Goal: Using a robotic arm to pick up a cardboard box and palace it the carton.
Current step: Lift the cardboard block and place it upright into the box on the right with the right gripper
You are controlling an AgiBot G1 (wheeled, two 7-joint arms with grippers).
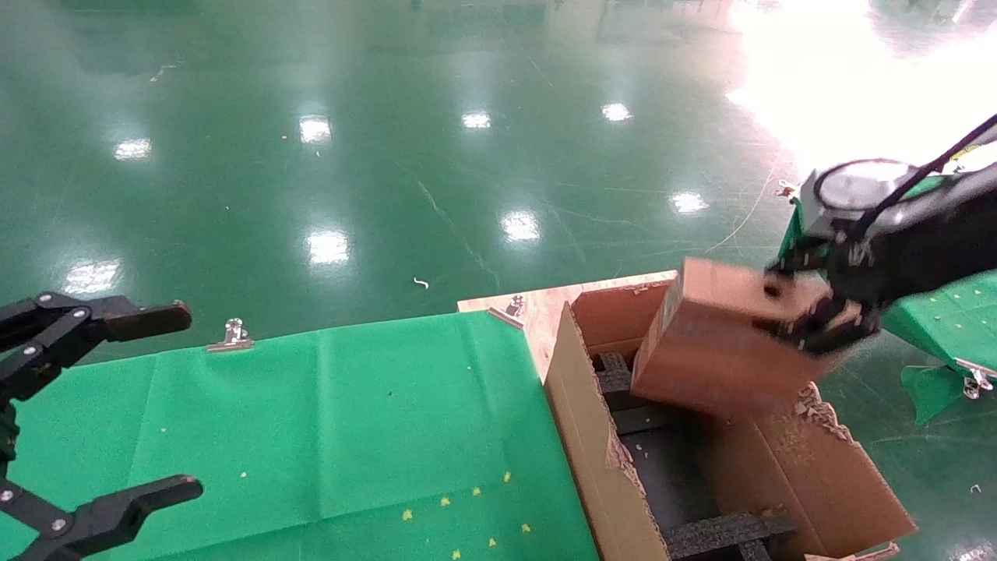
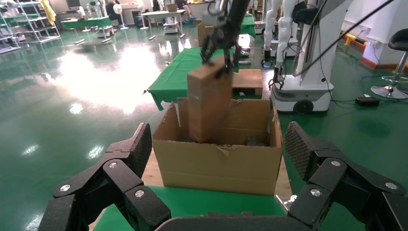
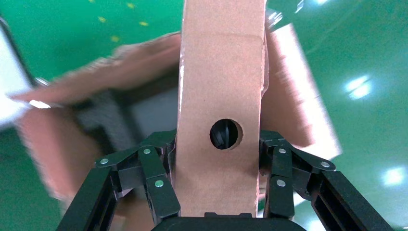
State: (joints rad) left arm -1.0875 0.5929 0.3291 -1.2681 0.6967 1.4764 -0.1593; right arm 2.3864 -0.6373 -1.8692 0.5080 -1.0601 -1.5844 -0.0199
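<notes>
Head view: the right end effector [image 1: 818, 315] grips the cardboard box [image 1: 720, 347], tilted, above the far right part of the carton [image 1: 592, 436]. The carton stands at the right edge of the green-covered desk [image 1: 327, 421]; black foam blocks [image 1: 724, 530] lie inside. The left end effector [image 1: 93, 405] hangs open at the near left.

Left wrist view: the box hangs over the carton's far rim [image 2: 219, 163].

Right wrist view: fingers [image 3: 159, 185] clamp both sides of the box [image 3: 221, 96] near its round hole [image 3: 225, 134].

carton [image 1: 592, 436] mouth open above, black foam blocks [image 1: 724, 531] inside, ragged flaps [image 1: 818, 413]
</notes>
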